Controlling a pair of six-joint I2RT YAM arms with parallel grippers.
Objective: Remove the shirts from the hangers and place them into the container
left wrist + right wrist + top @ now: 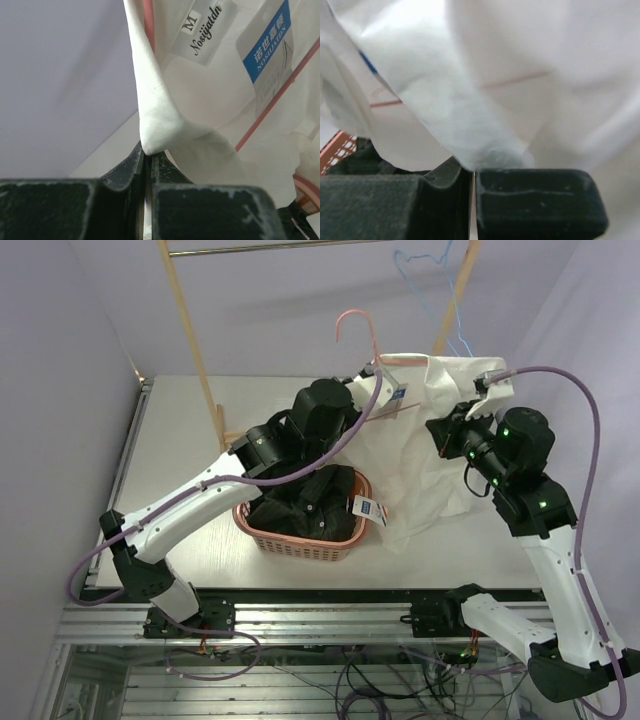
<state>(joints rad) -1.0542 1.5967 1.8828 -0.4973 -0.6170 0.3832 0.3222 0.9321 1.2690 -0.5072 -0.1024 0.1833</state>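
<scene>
The cream-white shirt [430, 455] hangs on the pink hanger [356, 324], draped down to the table. My left gripper [366, 406] is shut on its collar edge [150, 135], beside the neck label and the pink hanger wire [280, 92]. My right gripper [442, 432] is shut on a fold of the same shirt [485, 150] at its right side; the hanger wire [515, 80] shows through the cloth. The dark shirt [305, 498] with its white tag [368, 507] lies bunched in the salmon-pink container [300, 546]. The light blue hanger [432, 280] hangs bare on the rack.
The wooden rack frame [192, 335] stands on the table with its metal bar [260, 248] across the top. The container's perforated wall [340, 147] shows low left in the right wrist view. A metal rail [320, 625] runs along the near edge.
</scene>
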